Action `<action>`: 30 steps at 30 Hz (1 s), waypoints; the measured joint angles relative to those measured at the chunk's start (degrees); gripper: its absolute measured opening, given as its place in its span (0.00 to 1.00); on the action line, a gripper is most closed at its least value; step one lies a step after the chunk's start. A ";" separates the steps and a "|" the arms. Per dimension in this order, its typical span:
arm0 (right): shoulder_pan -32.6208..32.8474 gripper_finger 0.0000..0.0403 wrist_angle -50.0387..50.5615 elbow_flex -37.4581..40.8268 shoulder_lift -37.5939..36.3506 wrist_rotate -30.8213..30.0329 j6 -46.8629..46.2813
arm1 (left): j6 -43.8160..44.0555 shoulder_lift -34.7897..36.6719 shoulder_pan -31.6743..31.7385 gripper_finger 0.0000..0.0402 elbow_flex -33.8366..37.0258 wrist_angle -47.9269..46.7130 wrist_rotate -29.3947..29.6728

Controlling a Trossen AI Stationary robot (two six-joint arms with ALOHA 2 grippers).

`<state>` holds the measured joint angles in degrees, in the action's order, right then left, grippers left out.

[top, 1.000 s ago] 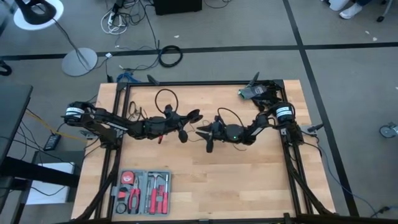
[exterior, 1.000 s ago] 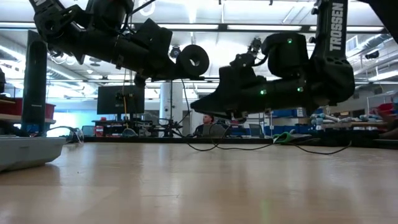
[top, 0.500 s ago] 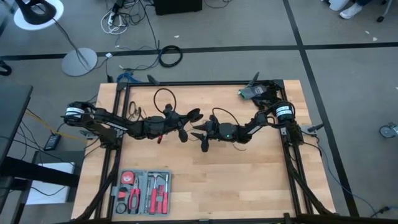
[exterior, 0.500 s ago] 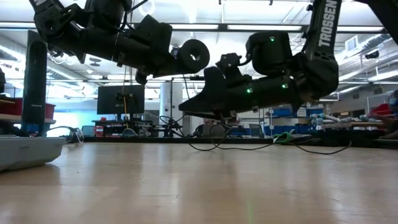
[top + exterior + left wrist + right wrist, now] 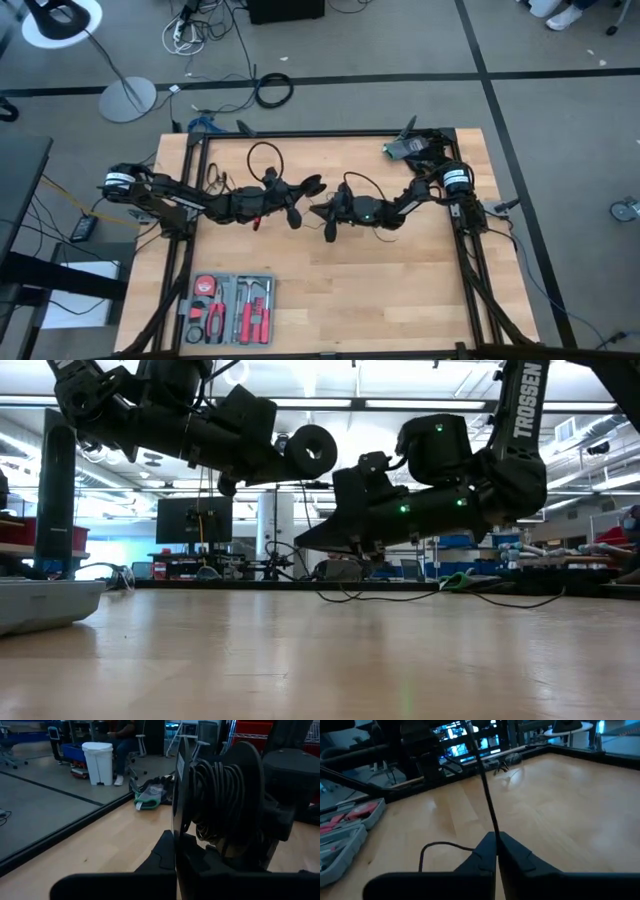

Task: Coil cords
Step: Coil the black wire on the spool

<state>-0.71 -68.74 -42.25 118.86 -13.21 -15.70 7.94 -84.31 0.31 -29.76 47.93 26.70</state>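
A: High view, what changed?
B: Right claw (image 5: 318,212) has shifted toward the left claw (image 5: 300,203) and stands just beside it mid-surface (image 5: 400,290); its fingers, apart earlier, are now pinched on the cords (image 5: 262,152). Thin black wire loops behind the left arm.

A: Low view?
B: Both arms above the pale wood. Round spool (image 5: 312,450) at the left claw's tip; wire hangs down beneath the right claw (image 5: 305,545).

A: Left wrist?
B: Left claw (image 5: 176,845) closed on the spool's flat disc; matte black wire wound thick round it (image 5: 215,800).

A: Right wrist?
B: Right claw (image 5: 496,851) clamped on one taut strand (image 5: 485,785) running away from it, slightly slanted. Grey tool tray (image 5: 345,837) at the surface's edge.
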 joint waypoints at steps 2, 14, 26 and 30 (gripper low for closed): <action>0.00 0.02 0.17 0.79 -0.57 0.00 -1.45 | 0.03 0.00 -0.02 0.00 0.00 -0.17 -0.37; -3.64 0.01 22.76 7.79 -20.11 -0.57 -7.84 | 1.70 0.00 -0.06 0.00 0.00 -7.79 -1.82; -7.32 0.00 50.42 -1.57 -34.51 3.17 -2.31 | 2.76 0.02 -0.04 0.00 -0.09 -12.43 -1.36; -7.22 0.00 56.74 -7.53 -34.22 3.17 1.19 | 2.73 0.04 -0.04 0.00 -0.15 -14.23 -0.36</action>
<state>-7.93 -12.00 -49.78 84.65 -10.04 -14.51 10.68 -84.27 0.27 -29.91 33.70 26.34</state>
